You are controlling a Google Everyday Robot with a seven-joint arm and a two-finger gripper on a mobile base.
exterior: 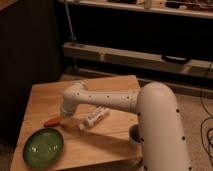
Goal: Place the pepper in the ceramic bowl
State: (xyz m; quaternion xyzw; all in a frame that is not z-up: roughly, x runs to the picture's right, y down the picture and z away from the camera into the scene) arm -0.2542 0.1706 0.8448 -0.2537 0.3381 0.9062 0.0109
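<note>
Orange-red pepper (51, 121) beside end effector (64, 115)

A: Where's the view from?
B: One camera, high and behind my arm (160, 125), which bulks large and close at lower right.
A: Facing?
B: Down and forward, toward the dark shelving (135, 56) at the back. The wooden surface (45, 95) sits near, mid-frame.
A: Gripper?
B: My gripper (65, 113) is left of centre, low over the surface, just beside the pepper (52, 121).
</note>
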